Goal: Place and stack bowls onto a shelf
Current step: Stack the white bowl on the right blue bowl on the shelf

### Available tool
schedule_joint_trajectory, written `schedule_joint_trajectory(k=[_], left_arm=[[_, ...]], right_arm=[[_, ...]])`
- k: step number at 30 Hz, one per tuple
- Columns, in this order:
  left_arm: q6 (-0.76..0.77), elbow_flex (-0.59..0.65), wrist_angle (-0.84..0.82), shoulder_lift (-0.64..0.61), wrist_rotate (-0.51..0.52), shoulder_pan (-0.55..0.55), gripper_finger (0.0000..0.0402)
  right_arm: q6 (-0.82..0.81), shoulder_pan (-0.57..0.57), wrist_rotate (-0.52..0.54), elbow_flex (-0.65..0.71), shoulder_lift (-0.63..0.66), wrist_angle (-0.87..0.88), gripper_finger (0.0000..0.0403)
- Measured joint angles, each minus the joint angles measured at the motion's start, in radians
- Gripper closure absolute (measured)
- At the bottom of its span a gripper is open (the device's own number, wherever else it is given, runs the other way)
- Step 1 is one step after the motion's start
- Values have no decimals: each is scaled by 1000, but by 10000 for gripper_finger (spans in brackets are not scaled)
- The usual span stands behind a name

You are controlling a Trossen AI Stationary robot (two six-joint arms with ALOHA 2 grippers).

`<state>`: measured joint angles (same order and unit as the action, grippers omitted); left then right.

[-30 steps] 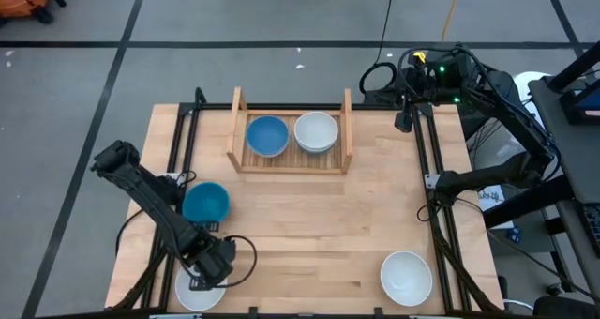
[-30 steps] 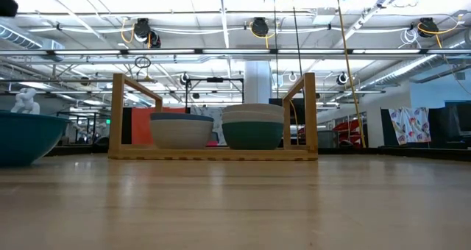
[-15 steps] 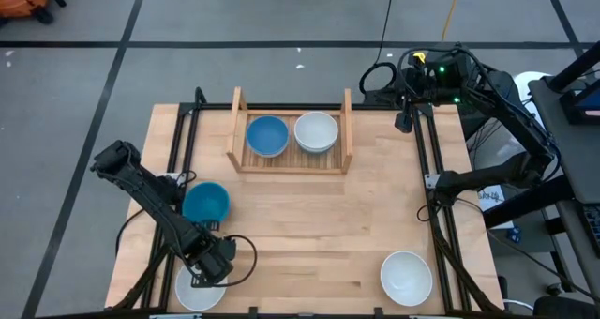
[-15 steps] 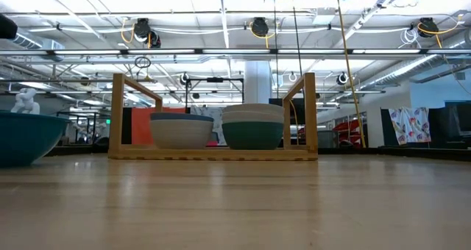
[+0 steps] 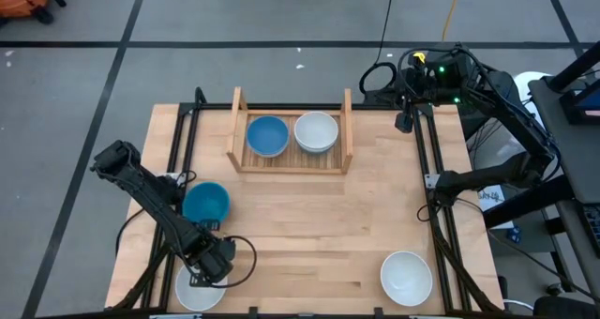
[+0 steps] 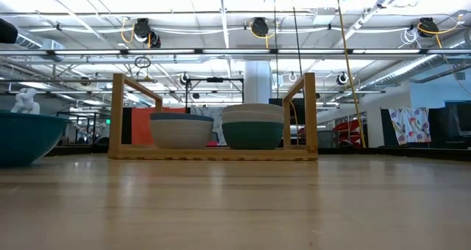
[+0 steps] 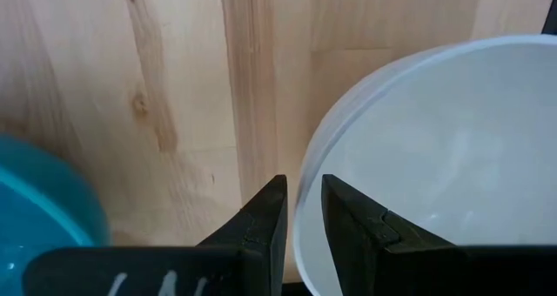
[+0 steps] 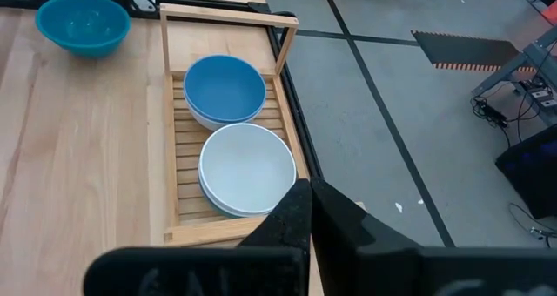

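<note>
My left gripper (image 5: 201,278) is at the table's near left corner, part open at the rim of a white bowl (image 5: 190,296) that also shows in the left wrist view (image 7: 435,157). A bright blue bowl (image 5: 206,204) stands on the table just beyond it. Another white bowl (image 5: 406,277) stands at the near right. The wooden shelf (image 5: 345,127) at the far middle holds two stacks, one topped by a blue bowl (image 5: 267,136) and one by a white bowl (image 5: 316,131). In the low view the second stack rests on a dark green bowl (image 6: 252,136). My right gripper (image 8: 309,200) is shut and empty, off the table's far right. My left gripper has the white bowl's rim (image 7: 302,187) between its two fingers, one finger (image 7: 348,231) inside the bowl and one (image 7: 265,231) outside. The fingers come from above, pointing down. The bowl sits upright on the table.
The blue bowl (image 7: 35,218) is close beside my left gripper. Black frame rails (image 5: 436,197) run along the table's left and right sides. Open tabletop (image 5: 309,225) lies between the shelf and the near edge.
</note>
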<state>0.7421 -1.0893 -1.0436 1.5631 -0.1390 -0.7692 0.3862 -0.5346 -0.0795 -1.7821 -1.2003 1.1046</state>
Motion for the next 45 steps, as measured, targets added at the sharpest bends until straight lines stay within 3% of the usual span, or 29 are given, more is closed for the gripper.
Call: schedule_joint_trajectory(k=[22, 41, 45], left_arm=[[20, 0, 2, 3, 1, 0, 323], [10, 1, 12, 117, 5, 1, 323], [8, 1, 64, 145, -38, 6, 326]], right_arm=[[0, 0, 0, 0, 0, 0, 403], [0, 0, 0, 0, 0, 0, 403], [0, 0, 0, 0, 0, 0, 403]])
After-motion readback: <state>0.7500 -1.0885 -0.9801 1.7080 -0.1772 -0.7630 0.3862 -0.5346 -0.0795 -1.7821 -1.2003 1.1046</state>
